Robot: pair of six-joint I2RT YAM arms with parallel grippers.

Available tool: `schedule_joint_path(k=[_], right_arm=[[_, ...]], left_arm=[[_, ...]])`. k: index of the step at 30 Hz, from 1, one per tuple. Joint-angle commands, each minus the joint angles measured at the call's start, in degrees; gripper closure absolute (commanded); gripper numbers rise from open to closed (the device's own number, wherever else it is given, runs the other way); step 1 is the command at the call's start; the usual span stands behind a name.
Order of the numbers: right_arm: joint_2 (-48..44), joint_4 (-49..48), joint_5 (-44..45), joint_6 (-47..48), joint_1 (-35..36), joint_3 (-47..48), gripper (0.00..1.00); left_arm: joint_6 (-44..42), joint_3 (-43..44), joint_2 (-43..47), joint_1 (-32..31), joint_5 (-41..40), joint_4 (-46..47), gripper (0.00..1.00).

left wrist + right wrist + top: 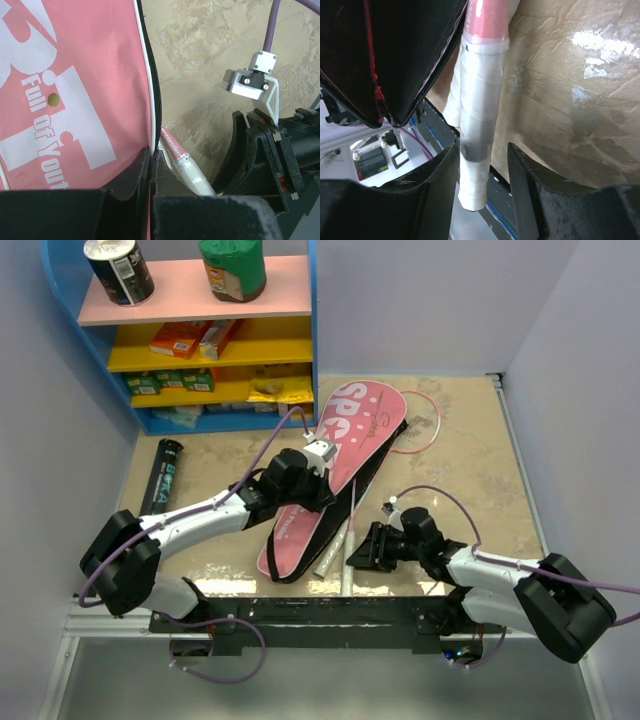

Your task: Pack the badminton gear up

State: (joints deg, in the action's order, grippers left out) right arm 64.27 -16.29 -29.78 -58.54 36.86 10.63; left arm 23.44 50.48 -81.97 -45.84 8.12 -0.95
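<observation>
Left hand (pixel 150 172) clenched on the black edge of the pink cover (pixel 75 100), mid-desk (pixel 470 470). Right hand (pixel 482 165) unclenched, jaws astride the white racket handle (pixel 477 125) at the desk's near edge. Risk: with so loose a hold, the handle rolls off or jams at the cover's mouth.

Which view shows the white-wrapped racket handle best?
Right wrist: the racket handle lies close-up between the right gripper's open fingers. Left wrist shows a short stretch beside the pink cover; top external shows it tiny.

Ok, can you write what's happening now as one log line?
left pincer: shut on cover | right pincer: open around racket handle
</observation>
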Motion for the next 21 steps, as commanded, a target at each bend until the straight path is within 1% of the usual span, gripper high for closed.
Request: schedule_joint_path(k=[1, 2, 7, 10, 12, 16, 19, 21], right_arm=[[1.73, -8.74, -1.16, -3.24, 1.28, -1.84, 0.54], [2.43, -9.28, -1.07, -3.50, 1.54, -2.02, 0.55], [4.28, -12.35, -0.54, -4.56, 2.42, -2.20, 0.58], [5.25, -13.93, -0.19, -5.35, 2.86, -2.28, 0.64], [5.86, -14.64, -0.10, -5.70, 2.95, -2.20, 0.71], [6.39, -15.70, -0.01, -6.14, 3.39, -2.02, 0.93], [4.65, -13.87, -0.02, -6.14, 3.48, -0.88, 0.99], [2.89, -11.93, 0.33, -5.88, 3.48, 0.08, 1.00]], left_arm=[[0.03, -0.82, 2.17, -0.12, 1.46, 4.29, 1.00], [0.03, -0.99, 2.17, -0.21, 1.46, 4.38, 1.00], [0.11, -1.08, 2.17, -0.21, 1.55, 4.64, 1.00], [0.11, -1.08, 2.17, -0.21, 1.72, 4.64, 1.00], [0.03, -1.26, 2.26, -0.21, 1.72, 4.64, 1.00], [-0.06, -1.61, 2.61, -0.21, 1.55, 4.64, 1.00], [-0.06, -1.79, 2.70, -0.12, 1.64, 4.47, 1.00], [-0.06, -1.88, 2.78, -0.12, 1.81, 4.47, 1.00]])
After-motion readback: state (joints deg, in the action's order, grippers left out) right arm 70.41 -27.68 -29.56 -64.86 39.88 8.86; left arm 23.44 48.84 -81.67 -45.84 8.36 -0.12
